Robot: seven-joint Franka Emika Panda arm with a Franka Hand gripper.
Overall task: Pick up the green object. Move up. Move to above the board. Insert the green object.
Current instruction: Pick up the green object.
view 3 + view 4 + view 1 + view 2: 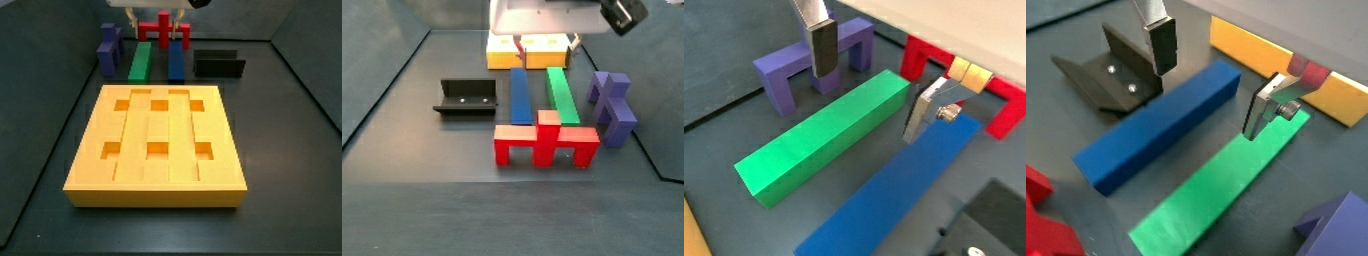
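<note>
The green object (pixel 824 135) is a long green bar lying flat on the dark floor beside the dark blue bar (pixel 898 200); it also shows in a wrist view (pixel 1220 195) and in both side views (pixel 139 62) (pixel 561 93). The board (pixel 156 125) is a large yellow-orange block with square holes; it also shows in a side view (pixel 540 55) and in a wrist view (pixel 1273 65). My gripper (pixel 871 82) (pixel 1213 80) is open and empty, above the two bars with its fingers clear of them. In a side view it hangs over the bars' board-side part (pixel 547 45).
A purple stepped block (pixel 791 70) (pixel 613 105) stands beside the green bar. A red block (pixel 925 55) (pixel 543 140) stands across the bars' ends away from the board. The fixture (pixel 1113 70) (pixel 466 97) stands beside the blue bar.
</note>
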